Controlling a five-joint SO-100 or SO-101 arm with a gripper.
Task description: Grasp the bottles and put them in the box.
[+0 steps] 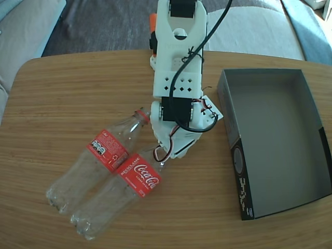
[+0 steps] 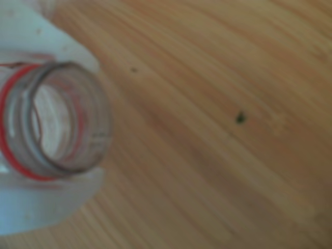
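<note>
Hard up against the wrist lens: open, capless mouth of the lower bottle, clear rim with a red neck ring, blurred, filling the left of that view. Flanked by the white fingers, one above the neck and one below, both touching it; gripper pinching the neck from two sides. Beyond, only wood-grain table with a small dark speck.

From the fixed view: gripper down at the neck of that same lower bottle, fingertips mostly hidden under the white arm. Lies on its side on the table, mouth toward the arm, base toward the bottom left corner, red Coca-Cola label facing up. Rests right alongside the upper bottle, the two parallel and touching along their bodies. Also on its side, that second one, red neck ring just left of the arm's lower joint, free of the gripper.

To the right, well apart from both bottles: the box, grey inside, black outer wall with white print facing the arm, holding nothing. Sits on the table near its right edge, long side roughly up and down in the fixed view.

Black cable looping down the arm from the top. Behind the table's far edge, grey cushions.
</note>
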